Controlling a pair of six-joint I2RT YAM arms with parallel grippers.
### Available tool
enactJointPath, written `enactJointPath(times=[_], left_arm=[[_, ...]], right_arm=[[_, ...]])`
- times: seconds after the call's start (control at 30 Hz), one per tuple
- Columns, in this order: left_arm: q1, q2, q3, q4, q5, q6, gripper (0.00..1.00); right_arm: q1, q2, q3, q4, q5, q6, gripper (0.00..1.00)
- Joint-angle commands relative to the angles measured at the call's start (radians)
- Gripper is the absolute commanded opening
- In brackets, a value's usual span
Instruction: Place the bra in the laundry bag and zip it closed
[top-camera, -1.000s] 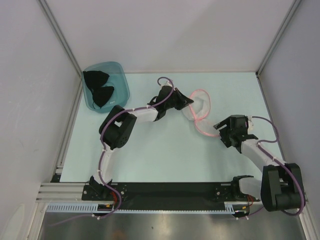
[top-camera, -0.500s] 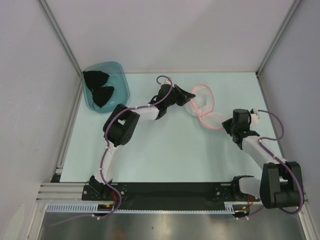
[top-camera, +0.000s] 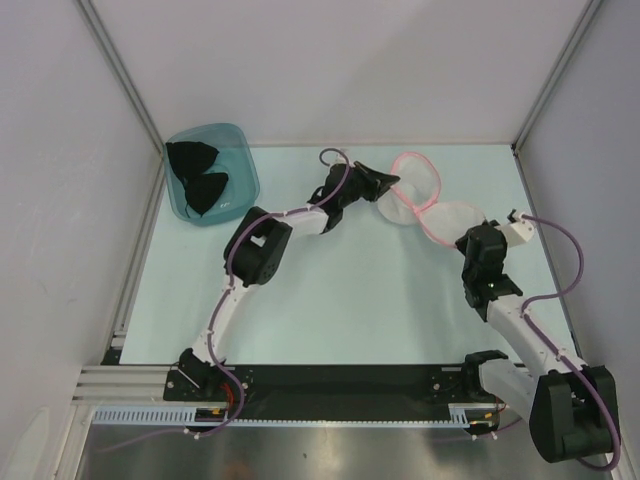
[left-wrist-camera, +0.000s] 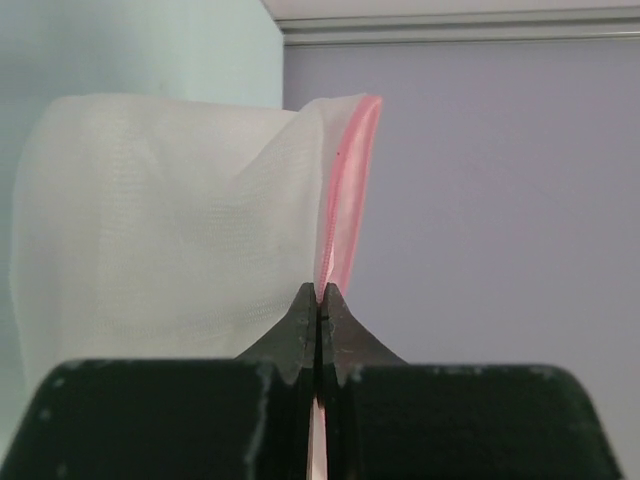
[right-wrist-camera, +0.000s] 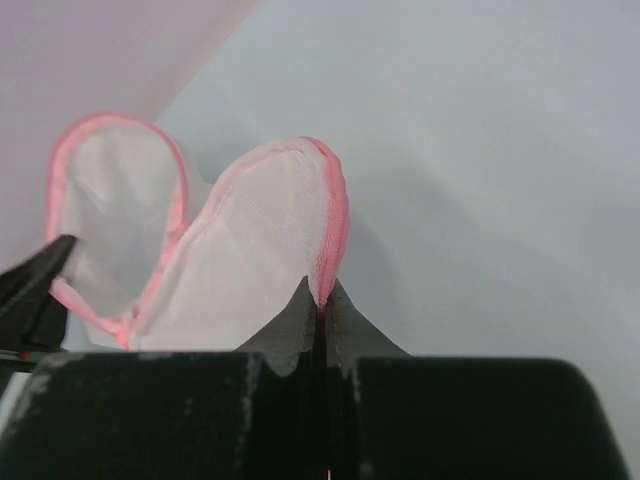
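The bra (top-camera: 200, 175) lay bunched in a teal tub (top-camera: 243, 160) at the far left corner of the desk (top-camera: 330, 300), well apart from the laundry bag (top-camera: 415, 195) and untouched by either arm. It looked soft and light, the sort of thing that would crumple under any grip and let thin straps trail behind. I would have taken it through the thick fabric where the two cups meet, not by a strap.

The bag sat spread into its two round mesh halves toward the far right. The left pincer (left-wrist-camera: 318, 300) was clamped tight on the pink trim of one half, the right pincer (right-wrist-camera: 320, 300) on the pink trim of the other, so the pouch hung between them. The mesh seemed flimsy and weightless, and the trim was the only firm edge worth holding. To my eye, one arm would have to let go to fetch the bra.
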Motion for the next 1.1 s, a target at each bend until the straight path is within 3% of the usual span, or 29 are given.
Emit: enactJointPath(times=[0.0,0.13,0.17,0.23,0.27,0.37,0.4,0.47,0.53,0.67,0.8,0.9,0.93,1.07], left_arm=[[0.010,-0.124,-0.110,-0.029,-0.049,0.047,0.01],[0.012,-0.174,-0.217,-0.030,-0.038,0.056,0.15],[0.015,-0.188,-0.236,-0.038,-0.031,0.062,0.23],[0.021,-0.210,-0.253,-0.067,0.002,0.087,0.37],[0.029,-0.223,-0.268,-0.075,0.012,0.106,0.51],[0.038,-0.318,-0.285,-0.194,0.028,0.234,0.69],[0.041,-0.387,-0.290,-0.231,0.026,0.320,0.72],[0.049,-0.456,-0.302,-0.366,0.016,0.407,0.84],[0.065,-0.562,-0.348,-0.469,0.008,0.511,0.90],[0.128,-0.736,-0.409,-0.653,-0.001,0.690,0.91],[0.243,-0.883,-0.428,-0.907,-0.137,0.892,0.91],[0.383,-0.911,-0.394,-1.029,-0.227,1.013,0.91],[0.464,-0.905,-0.367,-1.047,-0.225,1.030,0.91],[0.616,-0.781,-0.255,-1.098,-0.190,1.140,0.91]], right_arm=[[0.029,-0.013,-0.069,0.146,0.111,-0.104,0.02],[0.034,-0.027,-0.101,0.092,0.112,-0.053,0.12],[0.034,-0.035,-0.090,0.057,0.087,-0.038,0.24],[0.034,-0.046,-0.051,-0.123,0.038,0.026,0.33],[0.037,-0.056,-0.014,-0.197,-0.009,0.043,0.49],[0.032,-0.067,0.049,-0.395,-0.101,0.066,0.74],[0.026,-0.066,0.066,-0.484,-0.115,0.062,0.78],[0.027,-0.056,0.097,-0.550,-0.145,0.037,0.99],[0.026,-0.050,0.124,-0.619,-0.181,0.016,1.00],[0.055,-0.014,0.170,-0.708,-0.264,-0.035,1.00],[0.089,0.031,0.288,-0.794,-0.333,-0.102,1.00],[0.138,0.023,0.321,-0.770,-0.398,-0.177,1.00],[0.167,0.019,0.344,-0.759,-0.431,-0.190,1.00],[0.211,0.043,0.408,-0.755,-0.491,-0.220,1.00]])
